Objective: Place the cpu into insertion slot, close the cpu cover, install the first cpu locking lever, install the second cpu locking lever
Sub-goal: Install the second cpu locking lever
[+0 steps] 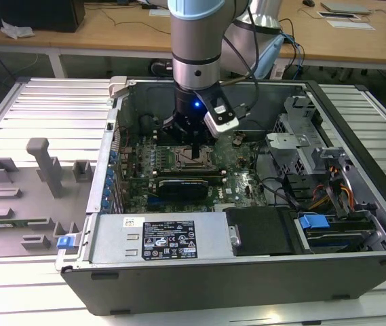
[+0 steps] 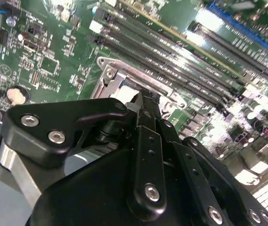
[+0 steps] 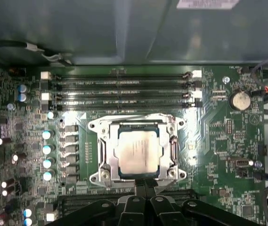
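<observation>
The open grey metal computer case (image 1: pixel 355 176) lies on the slatted table, and the green circuit board (image 3: pixel 218 141) is inside it. The grey robot arm (image 1: pixel 194 41) reaches down into the case. Its black gripper (image 3: pixel 145 184) hangs just at the edge of the square metal-rimmed insertion slot (image 3: pixel 101 162); the fingers (image 2: pixel 145 113) stand close together and hold nothing. The small silvery square cpu (image 3: pixel 136 153) sits in the slot, and the thin silver cpu cover (image 3: pixel 174 150) frames it.

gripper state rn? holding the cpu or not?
Gripper: closed. It is not holding the cpu, which sits in the insertion slot just ahead of it.
</observation>
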{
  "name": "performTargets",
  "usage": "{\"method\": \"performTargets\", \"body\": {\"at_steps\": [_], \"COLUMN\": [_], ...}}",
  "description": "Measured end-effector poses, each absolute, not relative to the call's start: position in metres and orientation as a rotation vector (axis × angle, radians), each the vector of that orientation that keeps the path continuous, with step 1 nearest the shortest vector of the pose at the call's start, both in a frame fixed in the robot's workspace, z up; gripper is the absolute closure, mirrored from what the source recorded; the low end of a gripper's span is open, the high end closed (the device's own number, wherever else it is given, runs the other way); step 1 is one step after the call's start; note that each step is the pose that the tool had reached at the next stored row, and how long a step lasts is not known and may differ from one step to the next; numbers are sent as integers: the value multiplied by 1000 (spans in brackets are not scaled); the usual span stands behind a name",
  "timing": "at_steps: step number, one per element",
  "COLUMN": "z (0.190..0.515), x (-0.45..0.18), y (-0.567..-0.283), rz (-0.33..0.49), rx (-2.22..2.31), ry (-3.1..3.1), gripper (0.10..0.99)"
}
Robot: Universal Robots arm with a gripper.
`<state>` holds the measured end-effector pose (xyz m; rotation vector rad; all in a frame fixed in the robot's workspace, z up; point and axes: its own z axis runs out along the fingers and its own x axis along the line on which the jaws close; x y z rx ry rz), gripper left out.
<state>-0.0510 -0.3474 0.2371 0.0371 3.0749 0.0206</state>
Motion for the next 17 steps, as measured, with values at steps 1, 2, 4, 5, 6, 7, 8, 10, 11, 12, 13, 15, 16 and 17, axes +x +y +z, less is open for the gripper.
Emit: {"method": "performTargets", "body": {"at_steps": [1, 2, 4, 5, 6, 7, 8, 10, 11, 12, 13, 15, 16, 17], "z": [238, 239, 241, 242, 242, 242, 242, 241, 240, 239, 238, 236, 235, 234], "x": [-51, -51, -51, -51, -51, -51, -51, -52, -54, -55, -56, -57, -59, -60], "y": [-349, -350, -353, -355, -357, -358, -361, -363, -364, -364, -364, -365, -365, -366], "rz": [20, 20, 20, 20, 20, 20, 23, 31, 38, 43, 48, 57, 64, 72], "rx": [37, 37, 37, 37, 37, 37, 37, 38, 38, 38, 39, 40, 40, 41], "ry": [3075, 3075, 3075, 3075, 3075, 3075, 3075, 3075, 3075, 3075, 3075, 3075, 3075, 3074], "gripper": [980, 980, 980, 980, 980, 980, 980, 980, 980, 980, 980, 980, 980, 980]}}
